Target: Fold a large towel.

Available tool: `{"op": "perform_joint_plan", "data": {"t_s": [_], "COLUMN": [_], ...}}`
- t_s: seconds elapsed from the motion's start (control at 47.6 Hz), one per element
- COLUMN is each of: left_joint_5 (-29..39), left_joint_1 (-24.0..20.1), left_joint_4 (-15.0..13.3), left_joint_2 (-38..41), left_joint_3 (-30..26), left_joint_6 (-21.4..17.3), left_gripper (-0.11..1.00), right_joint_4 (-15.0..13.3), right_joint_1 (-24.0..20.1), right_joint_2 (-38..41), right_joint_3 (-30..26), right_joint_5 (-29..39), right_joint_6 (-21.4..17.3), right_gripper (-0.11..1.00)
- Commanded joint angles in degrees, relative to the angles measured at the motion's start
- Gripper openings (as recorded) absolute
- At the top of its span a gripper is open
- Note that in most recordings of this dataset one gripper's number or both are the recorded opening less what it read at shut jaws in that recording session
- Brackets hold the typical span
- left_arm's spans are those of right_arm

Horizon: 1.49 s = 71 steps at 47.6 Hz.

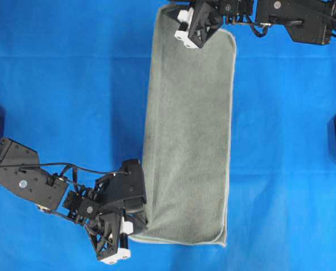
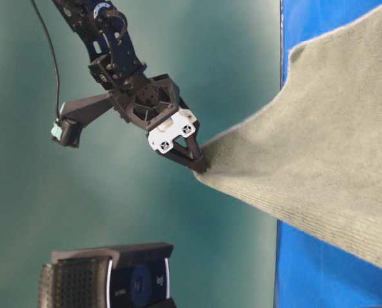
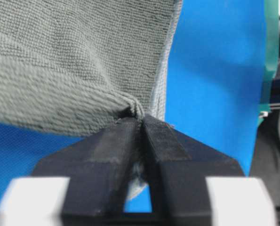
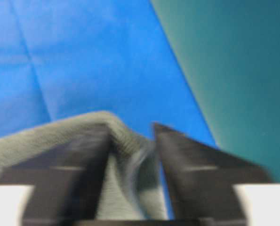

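**Towel lies as a long strip, a hand at each end**

We note the towel [image 1: 190, 141] lying as a long grey-green strip on the blue surface [image 1: 66, 101], its pale stitched edge running down one long side and round the corners. It looks doubled over lengthwise, though we cannot count the layers.

At the towel's near end, the left hand [image 3: 139, 123] has its two dark fingers pressed together on a pinch of cloth; in the left wrist view the fabric bunches right at the fingertips [image 3: 114, 141] and fans out beyond them. From table level we see that corner lifted clear of the surface, the cloth stretched in a taut slope from the hand back down to the rest of the towel.

At the towel's far end, the right hand [image 4: 132, 141] sits over the corner. Its view is blurred, but the fingers stand clearly apart, with a raised fold of towel between them. We cannot tell if either finger touches the cloth.

A black camera body [image 2: 107, 276] stands beside the surface edge, below the lifted towel corner in the table-level view.
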<state>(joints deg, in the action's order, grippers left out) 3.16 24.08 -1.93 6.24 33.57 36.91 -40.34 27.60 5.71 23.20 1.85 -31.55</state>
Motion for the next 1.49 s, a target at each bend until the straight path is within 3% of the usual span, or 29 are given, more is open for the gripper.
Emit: {"op": "perform_joint_plan", "data": {"t_s": [0.0,0.063,0.168,0.273,0.42,0.63,0.861,1.008,1.196,1.343,1.469], "left_joint_5": [-0.35,-0.18,0.44,2.11,6.94,9.67,8.26,6.42,2.55,0.53,-0.62], "left_joint_1": [0.26,0.26,0.26,0.26,0.09,-2.29,-6.24,-10.11,-17.93,-26.98,-35.77], "left_joint_4": [0.18,0.18,0.18,0.18,0.18,0.97,0.97,0.97,0.88,0.88,0.88], "left_joint_2": [-0.79,-0.88,-1.23,-2.55,-6.33,-12.30,-20.13,-25.75,-34.98,-39.81,-39.02], "left_joint_3": [-1.49,-1.49,-1.32,-1.67,-2.11,-1.05,1.49,4.31,10.63,13.97,15.03], "left_joint_6": [0.09,0.09,0.26,0.35,0.18,-3.25,-15.12,-21.62,-28.21,-31.90,-33.93], "left_gripper": [0.19,0.38,0.70,0.87,0.83,0.82,0.81,0.81,0.81,0.81,0.81], "right_joint_4": [-0.26,-0.26,-0.26,-0.26,-0.26,0.09,1.58,1.67,1.67,1.67,1.67], "right_joint_1": [0.35,0.35,0.09,-0.62,-1.93,-3.87,-5.45,-8.44,-11.34,-11.07,-9.05], "right_joint_2": [-0.97,-1.05,-1.14,-1.93,-5.10,-16.52,-34.89,-48.08,-57.83,-56.78,-52.82], "right_joint_3": [-1.41,-1.41,-1.23,-0.88,0.79,10.63,25.31,31.55,34.98,34.72,34.37], "right_joint_5": [-0.70,-0.53,-0.53,-0.18,1.93,2.55,-3.96,-3.60,1.76,6.33,6.77], "right_joint_6": [0.70,1.14,1.32,1.41,1.41,0.18,-2.64,-6.06,-9.32,-10.55,-11.60], "right_gripper": [0.61,0.67,0.63,0.63,0.64,0.64,0.63,0.63,0.63,0.63,0.63]}}
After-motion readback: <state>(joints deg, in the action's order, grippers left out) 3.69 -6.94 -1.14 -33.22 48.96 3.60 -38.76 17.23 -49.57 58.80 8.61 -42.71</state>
